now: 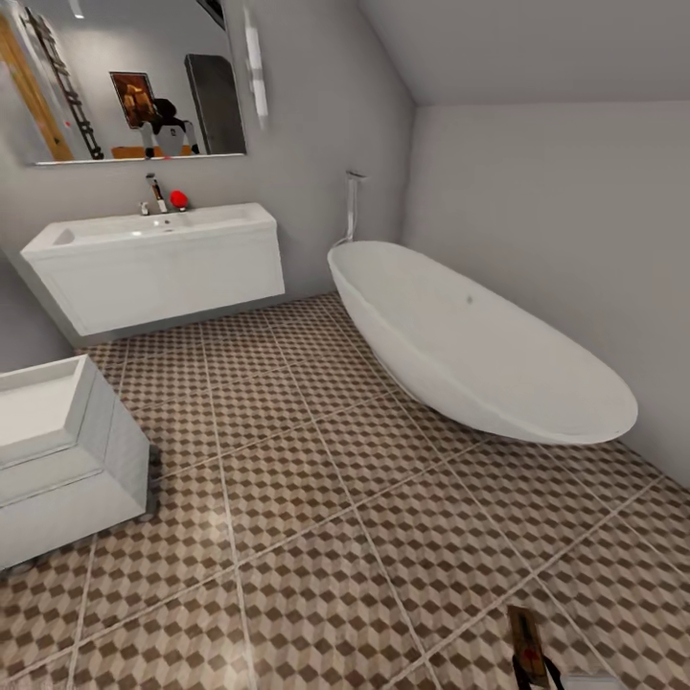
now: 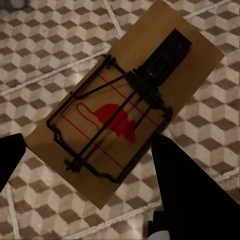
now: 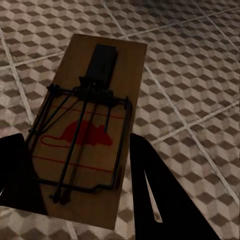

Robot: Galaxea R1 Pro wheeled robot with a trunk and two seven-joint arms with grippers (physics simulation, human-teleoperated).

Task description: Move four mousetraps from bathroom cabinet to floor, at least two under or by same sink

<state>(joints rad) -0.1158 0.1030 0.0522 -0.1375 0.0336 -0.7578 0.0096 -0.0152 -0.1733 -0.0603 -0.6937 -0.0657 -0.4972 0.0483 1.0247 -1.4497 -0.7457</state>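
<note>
Two mousetraps are in hand, each a wooden plate with a black wire spring and a red mouse print. My left gripper [image 2: 95, 170] is shut on one mousetrap [image 2: 125, 105], its black fingers [image 2: 185, 190] against the plate's long edges above the patterned bathroom floor [image 2: 45, 55]. My right gripper [image 3: 85, 185] is shut on the other mousetrap [image 3: 90, 125] in the same way. That mousetrap [image 1: 525, 647] shows its printed face at a slant low at the head view's right. The white wall-hung sink [image 1: 144, 259] is far off at the back left. The cabinet is in view at the left.
A white bathtub [image 1: 479, 345] stands along the right wall. A small white drawer unit [image 1: 57, 460] sits at the left, with a mirror [image 1: 125, 77] above the sink. The tiled floor [image 1: 316, 479] stretches between them.
</note>
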